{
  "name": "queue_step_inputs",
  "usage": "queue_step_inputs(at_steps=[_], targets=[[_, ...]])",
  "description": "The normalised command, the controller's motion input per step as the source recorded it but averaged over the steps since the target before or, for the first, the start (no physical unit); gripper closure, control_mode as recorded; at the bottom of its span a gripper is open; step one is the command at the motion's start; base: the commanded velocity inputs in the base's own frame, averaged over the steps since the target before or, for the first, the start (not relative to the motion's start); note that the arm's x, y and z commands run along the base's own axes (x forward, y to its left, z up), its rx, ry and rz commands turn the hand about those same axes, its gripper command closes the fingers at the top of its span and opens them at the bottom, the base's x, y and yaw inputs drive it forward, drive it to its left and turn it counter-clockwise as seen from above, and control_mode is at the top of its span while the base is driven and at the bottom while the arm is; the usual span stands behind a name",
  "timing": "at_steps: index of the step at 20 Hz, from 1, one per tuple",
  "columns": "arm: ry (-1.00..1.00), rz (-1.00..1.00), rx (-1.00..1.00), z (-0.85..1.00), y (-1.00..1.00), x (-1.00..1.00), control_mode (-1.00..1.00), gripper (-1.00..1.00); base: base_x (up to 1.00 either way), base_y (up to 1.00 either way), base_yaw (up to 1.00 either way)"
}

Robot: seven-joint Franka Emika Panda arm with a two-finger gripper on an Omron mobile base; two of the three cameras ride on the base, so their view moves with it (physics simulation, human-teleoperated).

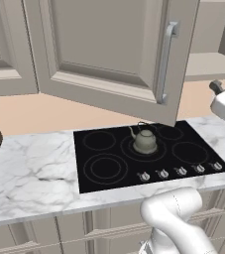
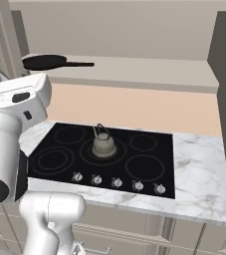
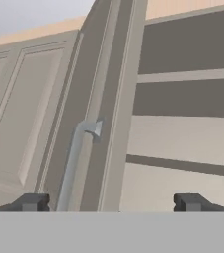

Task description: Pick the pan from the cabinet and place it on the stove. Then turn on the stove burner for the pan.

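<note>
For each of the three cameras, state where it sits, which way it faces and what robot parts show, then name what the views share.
Left base view: behind the arm to its left, looking forward and down at the stove, kettle and open cabinet door; white arm at lower right.
Right base view: behind the arm to its right, looking at the same stove, with the pan on the cabinet shelf; arm at left.
Hand view: on the hand, facing the door's edge and bar handle; gripper open.
Shared: both base views show stove and kettle.
</note>
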Motion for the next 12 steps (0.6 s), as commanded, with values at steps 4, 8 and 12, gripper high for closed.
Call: queue_step_inputs(at_steps=[4,8,12], targets=[[0.00,0.00,0.06,-0.02,-0.72,-0.09,-1.00,-1.00,0.00,0.00,0.00],[0.03,0.11,0.07,-0.25,-0.60,0.20,-1.00,-1.00,0.00,0.00,0.00],[0.04,0.19,0.09,-0.37,-0.42,0.51,-1.00,-1.00,0.00,0.00,0.00]])
